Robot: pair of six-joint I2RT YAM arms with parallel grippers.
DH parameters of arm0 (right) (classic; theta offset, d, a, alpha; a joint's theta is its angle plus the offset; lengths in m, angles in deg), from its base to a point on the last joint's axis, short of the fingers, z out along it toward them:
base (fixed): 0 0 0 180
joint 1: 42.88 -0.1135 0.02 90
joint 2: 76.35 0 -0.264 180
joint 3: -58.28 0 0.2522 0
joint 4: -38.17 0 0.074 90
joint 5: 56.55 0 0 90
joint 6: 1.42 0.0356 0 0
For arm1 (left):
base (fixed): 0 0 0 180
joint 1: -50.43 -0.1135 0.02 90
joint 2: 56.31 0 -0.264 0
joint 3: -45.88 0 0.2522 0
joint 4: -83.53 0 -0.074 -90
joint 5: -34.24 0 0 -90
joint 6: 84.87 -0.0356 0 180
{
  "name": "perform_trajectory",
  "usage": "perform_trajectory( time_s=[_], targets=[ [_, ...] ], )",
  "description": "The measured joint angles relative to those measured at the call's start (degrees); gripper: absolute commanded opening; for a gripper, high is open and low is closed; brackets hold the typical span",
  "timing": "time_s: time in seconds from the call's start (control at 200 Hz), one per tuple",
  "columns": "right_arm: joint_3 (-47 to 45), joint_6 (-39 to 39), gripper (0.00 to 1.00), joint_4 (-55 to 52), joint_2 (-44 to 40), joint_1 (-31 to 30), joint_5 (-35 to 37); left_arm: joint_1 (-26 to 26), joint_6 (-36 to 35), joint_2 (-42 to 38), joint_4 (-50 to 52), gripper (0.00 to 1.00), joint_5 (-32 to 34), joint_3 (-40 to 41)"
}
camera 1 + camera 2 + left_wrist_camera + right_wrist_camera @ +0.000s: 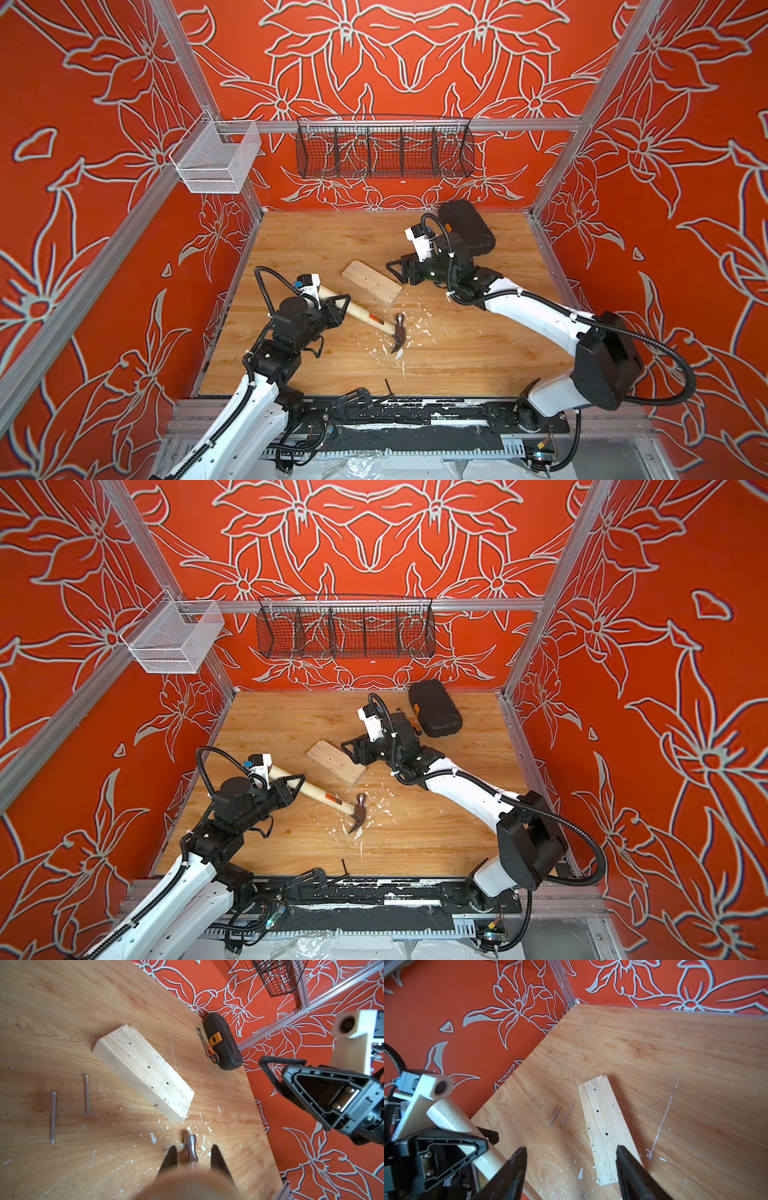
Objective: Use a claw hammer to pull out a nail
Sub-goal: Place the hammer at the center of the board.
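Left gripper [342, 308] pinches the claw hammer [376, 320] near the handle's butt — good leverage, yet the steel head looks heavy and may twist; right gripper [395, 274] hangs spread, empty.

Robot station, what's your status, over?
Left gripper shut on hammer handle; right gripper open near wood block. Hammer claw down toward table. Two nails lying loose, block shows only holes; nothing blocking.

Both top views look steeply down from high over the near edge onto the whole worktop [478, 353], while the wrist views sit close behind the left tool [193, 1147] and right tool [571, 1147], facing each other across the wooden block [372, 282] all four share.
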Motion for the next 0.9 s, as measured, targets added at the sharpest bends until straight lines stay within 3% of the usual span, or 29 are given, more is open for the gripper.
perform_trajectory(
  time_s=[0.17,0.445,0.746,0.901],
  targets=[
    [0.0,0.0,0.7,0.0,0.0,0.0,0.0,0.04,2.75,-0.57,-0.94,0.15,2.21,1.44],
    [0.0,0.0,0.69,-0.02,0.0,0.0,0.0,0.35,7.26,-0.46,1.46,0.15,7.65,1.11],
    [0.0,0.0,0.69,-0.07,0.0,0.0,0.02,0.09,9.38,1.27,2.32,0.34,10.51,2.78],
    [0.0,0.02,0.69,-0.07,0.0,0.0,0.02,-0.13,10.27,1.14,2.03,0.36,11.17,4.76]
  ],
)
